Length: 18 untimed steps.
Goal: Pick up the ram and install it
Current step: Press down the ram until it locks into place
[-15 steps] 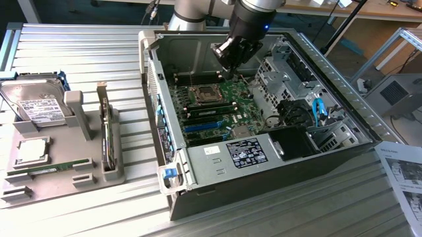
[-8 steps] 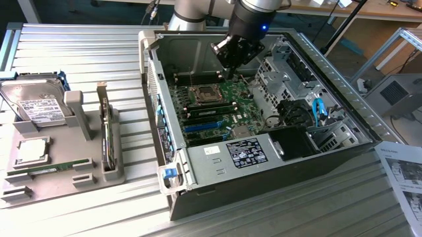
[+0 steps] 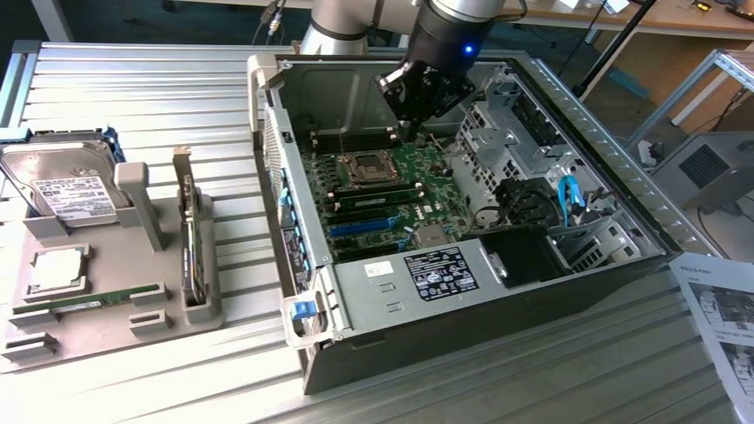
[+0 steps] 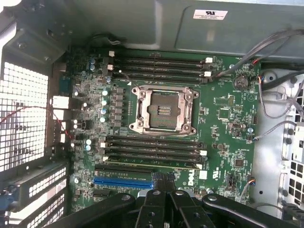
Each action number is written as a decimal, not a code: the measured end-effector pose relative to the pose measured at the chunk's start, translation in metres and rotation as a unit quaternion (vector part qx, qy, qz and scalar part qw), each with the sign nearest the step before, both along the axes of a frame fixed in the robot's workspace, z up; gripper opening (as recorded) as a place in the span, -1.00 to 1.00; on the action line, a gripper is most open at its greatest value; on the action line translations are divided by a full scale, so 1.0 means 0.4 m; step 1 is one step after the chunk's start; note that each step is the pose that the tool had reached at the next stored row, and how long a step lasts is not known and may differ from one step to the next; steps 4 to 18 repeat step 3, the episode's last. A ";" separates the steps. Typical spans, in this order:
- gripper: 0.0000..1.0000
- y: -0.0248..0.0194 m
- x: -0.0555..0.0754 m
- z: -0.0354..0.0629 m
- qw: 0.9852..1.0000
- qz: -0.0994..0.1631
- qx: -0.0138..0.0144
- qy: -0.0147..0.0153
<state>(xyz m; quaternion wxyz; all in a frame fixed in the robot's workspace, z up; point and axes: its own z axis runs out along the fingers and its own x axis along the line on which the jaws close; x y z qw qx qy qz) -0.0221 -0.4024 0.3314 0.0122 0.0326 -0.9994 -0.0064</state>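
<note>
Wrist view first, operator: your gripper (image 4: 164,197) has its black fingers (image 4: 151,209) pinched together with nothing between them, hanging over the open computer case just above the green motherboard (image 4: 223,118). Directly beneath the fingertips you've got the bank of long dark memory slots (image 4: 152,151) with white latches at their ends, and right beside those a blue expansion slot (image 4: 122,181). Past that bank sits the empty processor socket (image 4: 164,110) in its silver metal frame, and beyond the socket a second bank of memory slots (image 4: 159,66). Thin cables (image 4: 280,102) loop across the board's edge toward the metal wall of the chassis.

Swing to the exterior view and you see the gripper (image 3: 410,131) dipped inside the computer case (image 3: 389,305), near the far wall, poised above the motherboard (image 3: 412,163) close to the processor socket (image 3: 367,164). A grey metal power supply (image 3: 439,269) with a white-printed label lies along the near side of the case.

The ram (image 3: 88,303) is well apart from you: it stands on its long edge in a groove of the grey parts tray (image 3: 177,322) on the exterior view's left, out on the ribbed metal table (image 3: 141,97). On that same tray you've got a hard drive (image 3: 65,181) at the far end, a square silver processor chip (image 3: 56,269) between drive and ram, and an expansion card (image 3: 186,225) standing upright on its edge. Printed sheets (image 3: 721,318) lie at the exterior view's right.
</note>
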 end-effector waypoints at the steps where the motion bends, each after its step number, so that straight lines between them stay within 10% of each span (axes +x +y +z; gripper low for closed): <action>1: -0.79 0.000 0.000 0.000 1.000 0.000 0.000 0.000; 18: -0.79 0.000 0.000 0.000 1.000 0.000 0.000 0.000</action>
